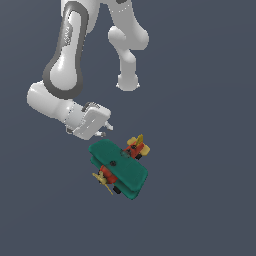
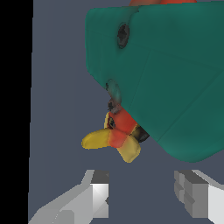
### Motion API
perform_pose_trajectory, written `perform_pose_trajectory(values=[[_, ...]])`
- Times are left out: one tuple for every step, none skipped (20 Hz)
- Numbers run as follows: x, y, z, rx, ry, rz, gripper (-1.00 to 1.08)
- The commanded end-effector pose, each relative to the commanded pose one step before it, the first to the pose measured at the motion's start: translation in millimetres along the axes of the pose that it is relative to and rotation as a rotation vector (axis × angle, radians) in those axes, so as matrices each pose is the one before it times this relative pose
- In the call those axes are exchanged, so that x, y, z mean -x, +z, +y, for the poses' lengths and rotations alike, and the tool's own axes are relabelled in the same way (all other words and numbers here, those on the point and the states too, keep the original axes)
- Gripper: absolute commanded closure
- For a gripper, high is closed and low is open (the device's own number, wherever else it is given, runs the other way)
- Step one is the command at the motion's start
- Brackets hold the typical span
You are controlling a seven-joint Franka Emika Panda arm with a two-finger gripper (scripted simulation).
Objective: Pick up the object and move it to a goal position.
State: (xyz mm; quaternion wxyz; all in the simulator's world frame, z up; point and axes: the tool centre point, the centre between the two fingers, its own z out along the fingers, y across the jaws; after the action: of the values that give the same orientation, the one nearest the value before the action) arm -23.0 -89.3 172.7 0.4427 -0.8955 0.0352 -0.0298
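The toy biplane (image 1: 119,169) sits on the counter (image 1: 210,210) just beside the hand (image 1: 102,131), toward the exterior view's lower right, its teal wings running diagonally away, and the hand's fingers (image 2: 98,192) stand wide apart, apparently holding nothing.

Biplane (image 2: 175,78) wing and red body cut off at wrist view's edge.

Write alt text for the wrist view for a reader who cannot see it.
A toy biplane fills most of the view, its teal wing large and its yellow propeller pointing towards the open gripper, whose two grey fingers hold nothing.
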Motion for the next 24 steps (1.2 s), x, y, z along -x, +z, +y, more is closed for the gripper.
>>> perform_pose_trajectory(values=[[-0.51, -1.48, -0.13, -0.00256, 0.00068, 0.00268, -0.2], [0.14, 0.37, 0.38, -0.00257, 0.001, 0.00019, -0.2], [0.27, 0.71, 0.6, -0.00348, 0.0014, -0.00005, -0.2], [0.3, 0.78, 0.67, -0.00398, 0.00159, 0.00001, -0.2], [0.18, 0.45, 0.58, -0.00395, 0.00152, 0.00047, -0.2], [0.07, 0.15, 0.51, -0.00401, 0.00147, 0.00091, -0.2], [0.06, 0.13, 0.54, -0.00443, 0.0016, 0.00108, -0.2], [0.14, 0.35, 0.7, -0.00518, 0.0019, 0.00103, -0.2], [0.17, 0.45, 0.8, -0.0058, 0.00212, 0.00111, -0.2], [0.15, 0.41, 0.85, -0.00624, 0.00223, 0.00134, -0.2], [0.14, 0.4, 0.9, -0.00671, 0.00235, 0.00155, -0.2], [0.14, 0.43, 0.99, -0.00724, 0.0025, 0.00174, -0.2], [0.13, 0.43, 1.06, -0.00778, 0.00263, 0.00197, -0.2], [0.12, 0.43, 1.13, -0.00827, 0.00273, 0.00223, -0.2], [0.1, 0.43, 1.2, -0.00877, 0.00282, 0.0025, -0.2], [0.08, 0.42, 1.26, -0.00923, 0.00288, 0.0028, -0.2], [0.05, 0.39, 1.33, -0.0097, 0.00292, 0.00313, -0.2], [0.02, 0.36, 1.39, -0.01014, 0.00293, 0.00348, -0.2], [-0.02, 0.32, 1.44, -0.01049, 0.00289, 0.00384, -0.2], [-0.07, 0.26, 1.45, -0.01063, 0.00278, 0.00414, -0.2], [-0.12, 0.21, 1.45, -0.01063, 0.00261, 0.0044, -0.2], [-0.16, 0.14, 1.43, -0.01046, 0.0024, 0.0046, -0.2], [-0.21, 0.07, 1.4, -0.0103, 0.00218, 0.00479, -0.2], [-0.26, 0.01, 1.37, -0.01012, 0.00195, 0.00498, -0.2]])
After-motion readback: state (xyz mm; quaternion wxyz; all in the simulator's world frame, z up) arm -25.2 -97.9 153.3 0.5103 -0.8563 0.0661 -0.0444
